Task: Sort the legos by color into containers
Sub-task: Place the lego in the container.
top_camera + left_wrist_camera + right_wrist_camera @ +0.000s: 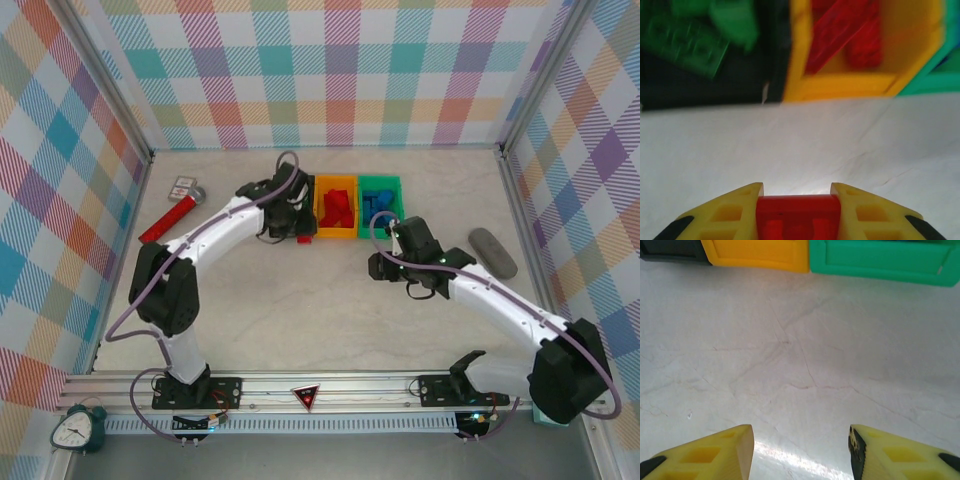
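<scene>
Top view: orange container (335,236) with red legos (338,208) and green container (380,181) with blue legos (380,203), upper centre. Left wrist: left fingers (735,215) clamp a red lego (797,217) at bottom centre; black container (700,92) with green legos (687,42) upper left. Right wrist: right fingers (715,455) apart, holding nothing, over bare counter (800,365).

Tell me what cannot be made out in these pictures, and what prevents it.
- Red plastic brick in the left gripper: left wrist view, bottom edge cuts it off; length unknown.
- Green plastic bin: right wrist view, near wall hides its contents.
- Black plastic bin: top view, left arm covers it.
- Blue plastic bricks: top view, too small to count.
</scene>
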Tool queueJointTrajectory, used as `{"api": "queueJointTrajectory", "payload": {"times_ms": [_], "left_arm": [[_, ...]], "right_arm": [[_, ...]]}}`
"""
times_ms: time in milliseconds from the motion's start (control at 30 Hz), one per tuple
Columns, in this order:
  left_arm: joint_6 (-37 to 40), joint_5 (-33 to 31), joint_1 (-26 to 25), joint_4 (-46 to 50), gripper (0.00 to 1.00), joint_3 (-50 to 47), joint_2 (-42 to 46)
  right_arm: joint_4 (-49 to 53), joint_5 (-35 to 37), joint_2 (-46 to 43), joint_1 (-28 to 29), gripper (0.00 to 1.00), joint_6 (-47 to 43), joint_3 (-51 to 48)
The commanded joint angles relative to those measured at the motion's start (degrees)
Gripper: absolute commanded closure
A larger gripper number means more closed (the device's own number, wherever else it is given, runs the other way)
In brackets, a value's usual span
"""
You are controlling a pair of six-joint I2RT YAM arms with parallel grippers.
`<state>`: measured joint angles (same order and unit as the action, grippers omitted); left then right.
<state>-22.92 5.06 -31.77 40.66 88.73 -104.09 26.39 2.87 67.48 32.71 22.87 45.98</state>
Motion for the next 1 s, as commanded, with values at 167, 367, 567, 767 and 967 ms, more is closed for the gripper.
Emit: {"api": "queueJointTrajectory", "payload": {"times_ms": [167,367,567,767,967], "left_arm": [[3.04,0.94,-0.40,4.91,0.73,20.90,-13.97],[1.87,0.75,-0.40,6.47,0.66,33.37,-23.22],[2.78,-1.54,-0.66,8.01,0.34,35.26,-23.10],[2.92,-1.94,-0.66,-2.53,0.27,19.34,-10.19],[2.44,-4.64,0.49,-16.37,0.20,-3.59,7.02]], "right_arm": [[3.66,0.97,-7.28,0.37,0.44,2.61,-3.82],[4.67,0.60,-10.23,0.42,0.44,3.58,-5.09],[5.51,0.82,-11.44,0.36,0.42,3.89,-5.33],[3.70,0.47,-8.94,0.34,0.41,4.22,-5.15],[3.63,2.68,-7.00,0.34,0.38,4.03,-2.47]]}}
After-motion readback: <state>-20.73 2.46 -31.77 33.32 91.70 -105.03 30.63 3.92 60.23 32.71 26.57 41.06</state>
